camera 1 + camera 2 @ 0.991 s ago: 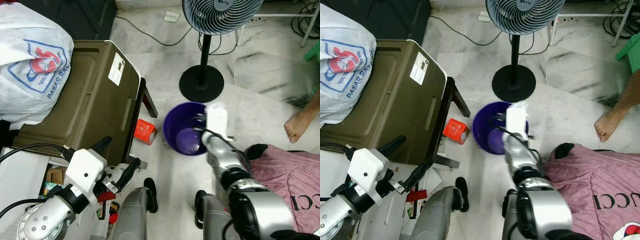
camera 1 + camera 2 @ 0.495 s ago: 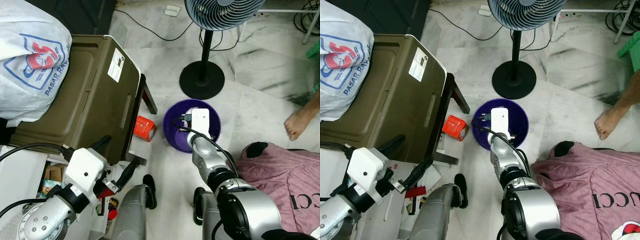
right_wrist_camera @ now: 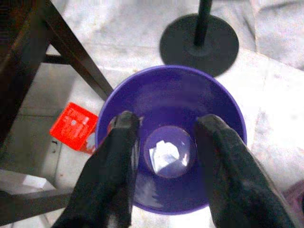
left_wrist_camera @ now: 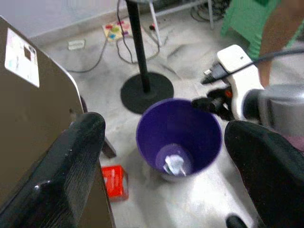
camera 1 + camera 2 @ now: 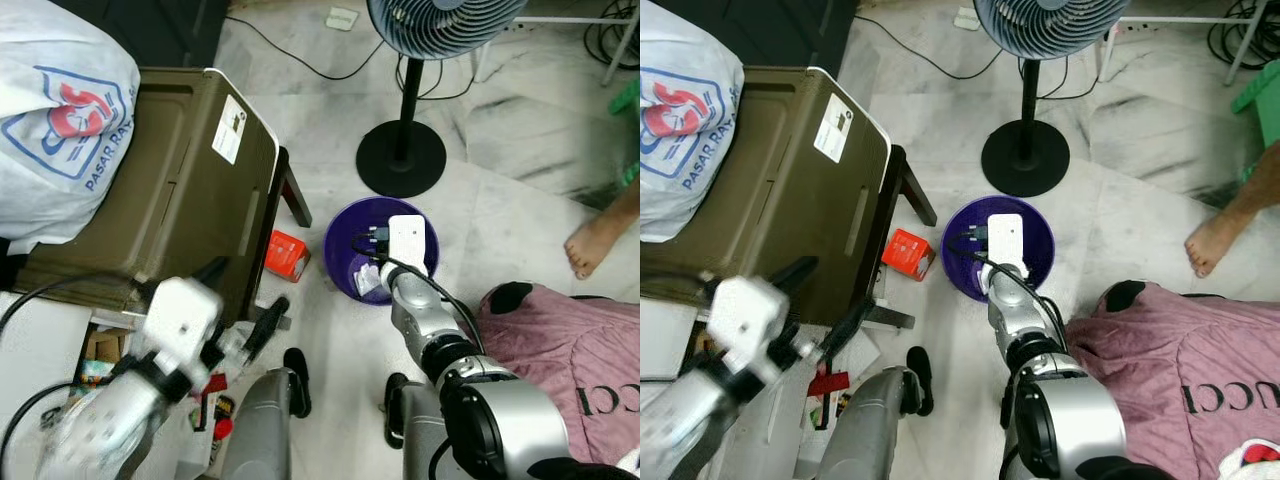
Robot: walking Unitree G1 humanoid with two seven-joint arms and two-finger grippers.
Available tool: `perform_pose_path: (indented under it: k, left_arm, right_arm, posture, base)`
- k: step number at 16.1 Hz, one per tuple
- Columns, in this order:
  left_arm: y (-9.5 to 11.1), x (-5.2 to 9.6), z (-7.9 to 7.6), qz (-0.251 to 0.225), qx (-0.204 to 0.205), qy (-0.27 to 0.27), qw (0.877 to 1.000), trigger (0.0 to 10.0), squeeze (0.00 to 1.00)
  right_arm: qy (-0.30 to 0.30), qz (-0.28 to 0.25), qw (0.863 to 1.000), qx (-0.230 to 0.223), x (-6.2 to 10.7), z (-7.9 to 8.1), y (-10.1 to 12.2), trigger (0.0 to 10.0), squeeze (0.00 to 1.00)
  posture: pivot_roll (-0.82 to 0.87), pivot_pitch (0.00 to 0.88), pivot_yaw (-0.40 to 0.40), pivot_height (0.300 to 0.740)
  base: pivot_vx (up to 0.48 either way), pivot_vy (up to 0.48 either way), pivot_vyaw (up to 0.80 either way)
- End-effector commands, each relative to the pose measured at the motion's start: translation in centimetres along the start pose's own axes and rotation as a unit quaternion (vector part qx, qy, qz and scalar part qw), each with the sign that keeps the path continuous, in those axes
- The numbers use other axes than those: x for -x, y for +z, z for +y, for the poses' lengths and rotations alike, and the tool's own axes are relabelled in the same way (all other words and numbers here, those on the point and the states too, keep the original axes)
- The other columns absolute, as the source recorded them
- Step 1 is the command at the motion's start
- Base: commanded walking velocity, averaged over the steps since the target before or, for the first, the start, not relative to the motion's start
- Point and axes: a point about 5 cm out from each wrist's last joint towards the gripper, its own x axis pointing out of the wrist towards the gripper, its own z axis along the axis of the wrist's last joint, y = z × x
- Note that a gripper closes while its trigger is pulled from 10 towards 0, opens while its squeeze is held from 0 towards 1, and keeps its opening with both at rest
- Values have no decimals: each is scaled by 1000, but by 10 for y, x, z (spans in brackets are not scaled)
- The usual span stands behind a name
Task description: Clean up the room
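A purple bin (image 5: 343,232) stands on the marble floor in front of me, with a crumpled white paper (image 3: 164,154) lying at its bottom. My right gripper (image 3: 168,121) hangs open right above the bin's mouth, with nothing between its fingers. A small red box (image 5: 287,255) lies on the floor beside the bin, next to a stool leg. My left gripper (image 5: 245,295) is raised at my left, blurred, open and holding nothing. From its wrist camera I see the bin (image 4: 152,128), the paper (image 4: 174,164) and the red box (image 4: 114,180).
An olive-brown container (image 5: 180,190) on a dark stool carries a white printed bag (image 5: 60,120) at my left. A fan's round base (image 5: 401,158) stands just beyond the bin. A person's bare foot (image 5: 592,245) and a pink garment (image 5: 570,340) are at my right. Cables run along the back.
My right gripper has swung from the bin's right side to over its middle, and the white paper now shows at the bin's bottom. The left arm is moving and blurred.
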Motion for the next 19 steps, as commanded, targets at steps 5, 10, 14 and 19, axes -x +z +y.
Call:
perform_pose_path:
  k: [5, 10, 14, 19]
  left_arm:
    - [-11, -32, 5, -25, -6, 35, 999, 10000, 0]
    - [-16, -71, 15, -54, -13, 82, 995, 10000, 0]
    - [-22, -87, 23, -62, -17, 123, 990, 10000, 0]
    - [-33, -90, 19, -64, -7, 125, 990, 10000, 0]
  right_arm:
    - [22, -32, 999, -8, 17, -11, -13, 10000, 1000]
    - [-4, -90, 996, -21, 39, -42, -1, 10000, 1000]
    - [-11, -125, 992, 14, 53, -61, 10, 10000, 1000]
    - [8, -142, 989, 25, 70, -60, 10, 10000, 1000]
  posture:
    - [62, 200, 95, 740]
    - [-38, 71, 85, 740]
    - [-74, 0, 82, 740]
    - [-77, 0, 75, 740]
  base:
    - [0, 0, 0]
    - [0, 0, 0]
    - [0, 0, 0]
    - [0, 0, 0]
